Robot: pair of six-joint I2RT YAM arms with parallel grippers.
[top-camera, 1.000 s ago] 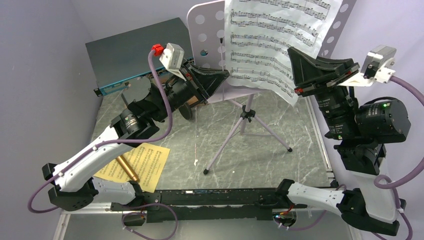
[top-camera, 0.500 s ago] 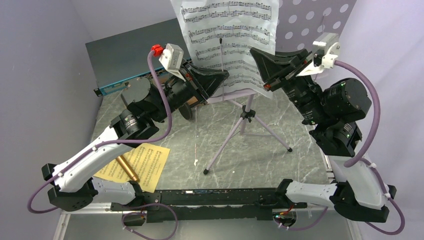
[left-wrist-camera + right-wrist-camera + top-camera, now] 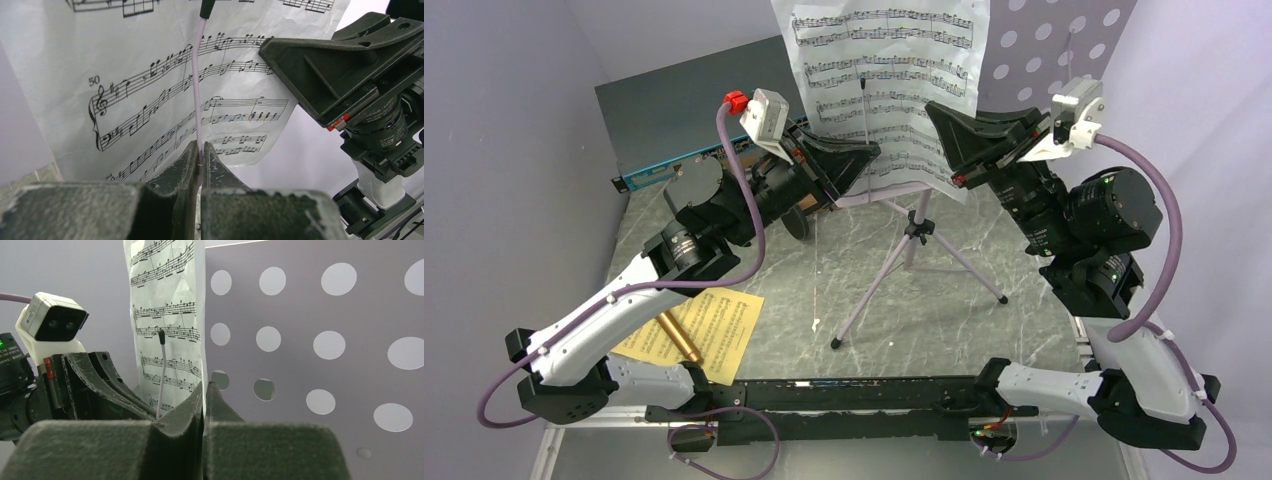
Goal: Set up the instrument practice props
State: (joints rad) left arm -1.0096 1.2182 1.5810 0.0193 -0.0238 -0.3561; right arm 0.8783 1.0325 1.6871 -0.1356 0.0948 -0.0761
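From above, the white music sheet [image 3: 884,80] is hanging before the lilac music stand [image 3: 1064,40], which is standing on the tabletop [image 3: 944,310]. Left wrist: the left pincer [image 3: 201,150] is clamping the stand's thin wire [image 3: 196,100]. Right wrist: the right pincer [image 3: 205,390] is pinching the sheet's right edge.

The white sheet [image 3: 884,80] is thin, crinkled matt paper; the stand [image 3: 295,310] smooth matt lilac; the fingers [image 3: 185,410] grainy black plastic; the mic [image 3: 680,338] shiny gold; the table [image 3: 944,300] marbled, faintly glossy.
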